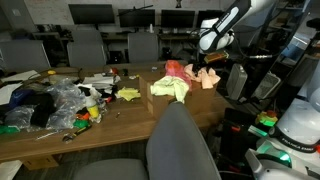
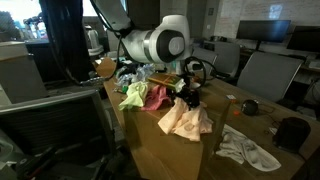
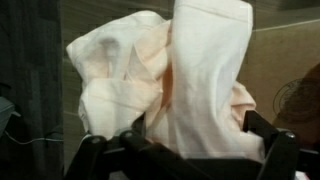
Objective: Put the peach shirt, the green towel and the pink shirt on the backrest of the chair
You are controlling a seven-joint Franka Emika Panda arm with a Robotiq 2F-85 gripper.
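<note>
Your gripper (image 3: pixel 185 142) stands wide open (jaws spread to either side), and the peach shirt (image 3: pixel 170 80) sits bunched directly between them, unclamped.

Wooden table (image 1: pixel 128 122): green towel (image 1: pixel 170 88), pink shirt (image 1: pixel 177 68), clutter (image 1: pixel 60 102).

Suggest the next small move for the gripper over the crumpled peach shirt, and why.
Probably a short descent, jaws wide. The black two-finger gripper hangs open just above the crumpled pale peach cloth shirt; in the wrist view its folds fill the space between the fingers, but how deep they sit is unclear. The backrest of the grey fabric chair is bare.
</note>
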